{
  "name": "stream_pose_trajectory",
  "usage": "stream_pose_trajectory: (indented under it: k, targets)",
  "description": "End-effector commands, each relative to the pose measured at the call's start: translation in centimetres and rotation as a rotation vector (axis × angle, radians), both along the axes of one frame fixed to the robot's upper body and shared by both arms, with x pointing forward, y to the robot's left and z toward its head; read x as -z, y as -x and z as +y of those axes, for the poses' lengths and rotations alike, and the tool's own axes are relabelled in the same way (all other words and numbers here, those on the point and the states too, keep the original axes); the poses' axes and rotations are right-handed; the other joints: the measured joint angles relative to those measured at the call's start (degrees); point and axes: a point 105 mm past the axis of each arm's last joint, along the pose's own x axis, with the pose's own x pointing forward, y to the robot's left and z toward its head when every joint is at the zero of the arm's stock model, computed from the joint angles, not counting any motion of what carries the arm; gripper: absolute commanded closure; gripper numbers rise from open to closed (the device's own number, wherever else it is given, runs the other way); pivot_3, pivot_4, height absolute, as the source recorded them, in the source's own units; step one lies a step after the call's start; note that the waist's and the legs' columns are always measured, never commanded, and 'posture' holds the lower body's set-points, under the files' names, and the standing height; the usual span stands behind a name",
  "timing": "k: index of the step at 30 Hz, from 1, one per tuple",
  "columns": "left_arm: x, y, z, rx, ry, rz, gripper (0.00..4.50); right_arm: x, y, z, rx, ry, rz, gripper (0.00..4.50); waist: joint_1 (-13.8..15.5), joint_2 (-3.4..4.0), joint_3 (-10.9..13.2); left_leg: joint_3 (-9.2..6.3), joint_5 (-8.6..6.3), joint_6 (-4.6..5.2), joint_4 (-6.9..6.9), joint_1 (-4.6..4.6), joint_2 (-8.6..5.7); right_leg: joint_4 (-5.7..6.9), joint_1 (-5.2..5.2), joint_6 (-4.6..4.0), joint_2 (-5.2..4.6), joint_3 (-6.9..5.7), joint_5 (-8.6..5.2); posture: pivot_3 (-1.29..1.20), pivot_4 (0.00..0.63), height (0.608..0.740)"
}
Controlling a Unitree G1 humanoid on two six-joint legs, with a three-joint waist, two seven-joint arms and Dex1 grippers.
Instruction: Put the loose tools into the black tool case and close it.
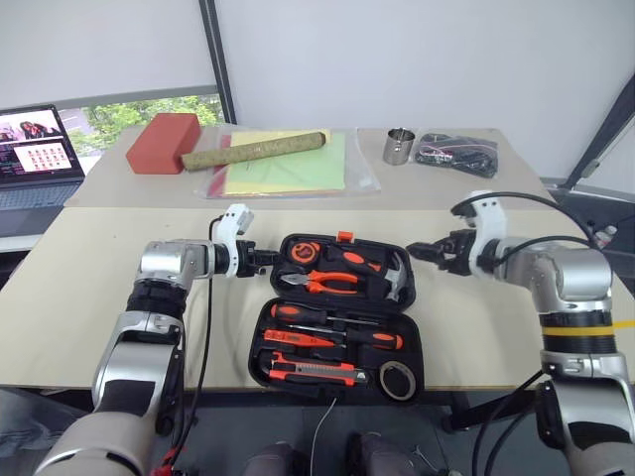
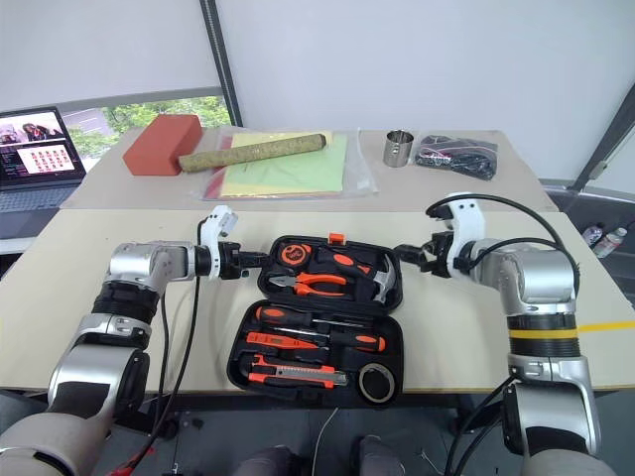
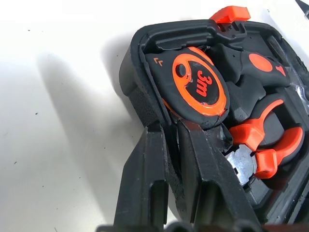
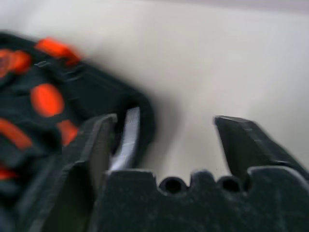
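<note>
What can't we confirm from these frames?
- Left claw: pinches the black tool case rim; its fingers cover the wall beneath, left wrist view.
- Right claw: open beside the case; contact can't be judged, motion blur, right wrist view.
- Utility knife: blade state too small to read, head views.
- Tape roll: seating unclear, same reason.

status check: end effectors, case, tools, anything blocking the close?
Left end effector shut on case wall. Right end effector open at opposite edge. Case open, tools seated. Nothing in the way.
</note>
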Motion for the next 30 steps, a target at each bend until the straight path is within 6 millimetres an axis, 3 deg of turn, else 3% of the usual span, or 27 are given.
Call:
stream_pose_trajectory:
  k: [1,5,6,12,15,19,30]
  targets:
    - [1.2,0.3,0.0,0.002,-0.033,0.029,4.08,0.5,0.3,-0.3,0.032,0.006,0.006,0.12,0.0,0.0,0.0,0.0,0.0,0.0,0.0,0.0,-0.01,0.01,0.0,0.0,-0.01,0.01,0.0,0.0,0.15,0.737]
    - [1.1,0.3,-0.2,0.006,-0.033,0.023,4.08,2.4,0.4,-0.7,0.072,0.025,0.048,0.12,0.0,0.01,0.0,0.01,0.0,0.0,0.0,-0.01,-0.04,0.05,-0.03,0.0,-0.02,0.04,0.0,0.0,0.15,0.737]
    - [1.1,0.3,-0.2,0.008,-0.034,0.021,4.08,2.6,0.3,-0.8,0.082,0.027,0.052,0.35,-0.1,0.01,0.0,0.03,0.0,0.0,-0.01,0.01,-0.04,0.07,-0.04,0.0,-0.01,0.07,0.0,0.0,0.15,0.737]
    - [0.8,0.4,-0.3,0.018,-0.034,0.004,4.08,2.4,0.4,-0.2,0.061,0.031,0.019,2.18,0.0,0.0,0.0,0.03,-0.01,-0.02,0.0,0.1,-0.04,0.1,0.02,0.02,-0.01,0.09,-0.02,0.0,0.15,0.737]
    - [0.6,0.6,-0.5,0.041,-0.038,-0.024,4.08,1.4,0.0,0.2,0.067,0.022,-0.022,3.33,-0.1,0.0,0.0,0.04,-0.01,-0.02,0.0,0.09,-0.04,0.11,0.01,0.01,-0.01,0.1,-0.01,0.0,0.15,0.737]
    - [-0.6,0.5,-1.2,0.072,-0.023,-0.118,4.08,-0.8,-0.8,0.5,0.07,0.026,-0.117,4.47,-0.1,0.0,0.0,0.05,-0.02,-0.03,-0.01,0.1,-0.04,0.12,0.0,0.0,-0.01,0.11,-0.02,0.0,0.15,0.737]
    - [-7.6,-2.0,-2.4,-0.017,0.123,-0.488,4.08,-9.5,-3.0,0.9,0.117,0.087,-0.57,4.47,0.3,-0.02,0.0,0.11,0.05,0.02,0.02,-0.38,-0.15,0.29,-0.57,-0.02,-0.1,0.11,-0.01,0.0,0.15,0.737]
